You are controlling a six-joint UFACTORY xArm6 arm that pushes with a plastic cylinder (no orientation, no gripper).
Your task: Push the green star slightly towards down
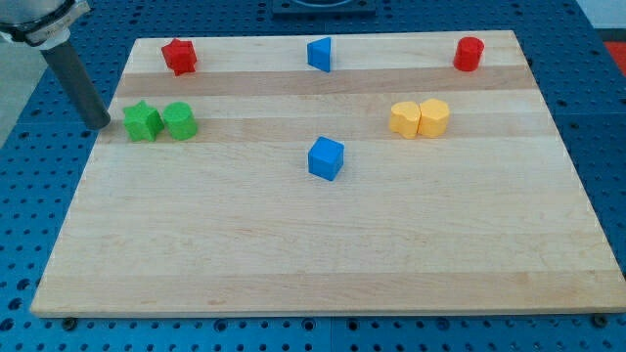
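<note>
The green star point(143, 121) lies near the left edge of the wooden board point(323, 244), touching a green round block point(180, 120) on its right. My tip point(102, 123) is at the board's left edge, just to the left of the green star, a small gap apart. The dark rod rises from it toward the view's top left.
A red star-like block point(179, 56) sits at the top left, a blue triangular block point(320, 53) at top middle, a red cylinder point(469, 54) at top right. Two yellow blocks point(420, 118) touch each other at the right. A blue cube point(326, 158) sits mid-board.
</note>
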